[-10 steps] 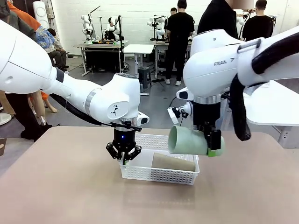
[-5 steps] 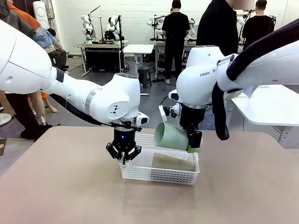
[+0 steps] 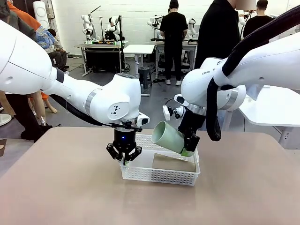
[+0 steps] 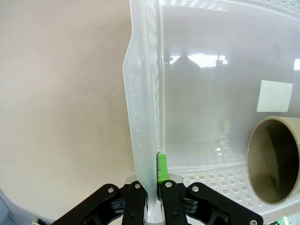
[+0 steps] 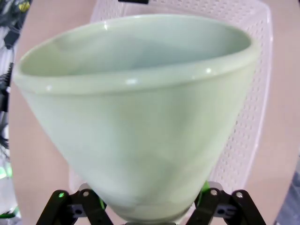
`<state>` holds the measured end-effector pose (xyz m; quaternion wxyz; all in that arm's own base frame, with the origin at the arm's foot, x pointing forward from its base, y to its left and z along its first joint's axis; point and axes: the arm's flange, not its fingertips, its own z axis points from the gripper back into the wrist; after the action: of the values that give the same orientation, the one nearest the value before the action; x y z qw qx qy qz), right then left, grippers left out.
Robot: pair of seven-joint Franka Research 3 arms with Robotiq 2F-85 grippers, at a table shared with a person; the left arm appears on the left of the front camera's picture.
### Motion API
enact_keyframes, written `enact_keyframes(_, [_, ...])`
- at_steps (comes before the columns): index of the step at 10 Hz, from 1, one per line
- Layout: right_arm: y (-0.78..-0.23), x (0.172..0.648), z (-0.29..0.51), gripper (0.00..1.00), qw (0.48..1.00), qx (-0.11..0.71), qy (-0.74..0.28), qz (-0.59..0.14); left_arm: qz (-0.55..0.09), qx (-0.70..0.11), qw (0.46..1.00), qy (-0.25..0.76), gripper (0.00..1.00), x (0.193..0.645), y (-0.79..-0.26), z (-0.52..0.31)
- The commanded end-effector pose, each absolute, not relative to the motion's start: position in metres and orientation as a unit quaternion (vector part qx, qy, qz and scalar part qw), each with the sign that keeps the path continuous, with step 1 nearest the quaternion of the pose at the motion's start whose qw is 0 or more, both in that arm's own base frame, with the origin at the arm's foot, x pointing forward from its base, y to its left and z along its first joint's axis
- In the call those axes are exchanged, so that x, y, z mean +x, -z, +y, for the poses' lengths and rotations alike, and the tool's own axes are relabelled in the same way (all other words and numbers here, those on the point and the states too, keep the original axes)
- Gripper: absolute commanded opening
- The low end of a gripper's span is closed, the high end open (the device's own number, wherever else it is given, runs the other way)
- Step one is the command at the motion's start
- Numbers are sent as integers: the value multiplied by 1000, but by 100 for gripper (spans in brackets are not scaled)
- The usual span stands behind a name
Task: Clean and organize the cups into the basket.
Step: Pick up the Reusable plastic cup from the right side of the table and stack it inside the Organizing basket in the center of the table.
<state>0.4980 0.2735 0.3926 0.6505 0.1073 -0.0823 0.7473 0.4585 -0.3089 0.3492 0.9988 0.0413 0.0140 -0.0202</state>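
Mint green cup [image 3: 170,137]: in the air over the right half of the basket, mouth tipped up and to the left, base pointing down at the basket floor.
Change: a second ago it hung level, out past the basket's right end. Now it's swung inward, lower, and tilted.
Meaning: looks like the final descent to lay it beside the first cup; release not yet made.
Tan cup [image 3: 174,163]: already lying on its side in the basket, right below the green one.
White mesh basket [image 3: 158,176]: on the table [image 3: 56,187], hasn't budged.
Right gripper [image 3: 190,146]: fingers clamped on the green cup's narrow base; wrist angled down and to the left, elbow high.
Left gripper [image 3: 124,157]: pointing straight down, still pinched tight on the basket's left wall, one green pad [image 4: 161,168] inside, steadying it.
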Motion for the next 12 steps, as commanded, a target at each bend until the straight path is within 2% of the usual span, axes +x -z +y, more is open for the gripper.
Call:
enact_keyframes(1, [-383,504,267,79,645,133,-747,-96,14,47,999,25,0,457,-345,-308])
enact_keyframes(8, [-343,522,251,79,643,146,-747,-87,14,47,999,25,0,457,-345,-308])
enact_keyframes(10, [-342,523,252,99,642,150,-747,-90,14,47,999,25,0,457,-345,-308])
enact_keyframes(12, [-340,522,253,100,640,151,-748,-93,14,47,999,25,0,457,-345,-308])
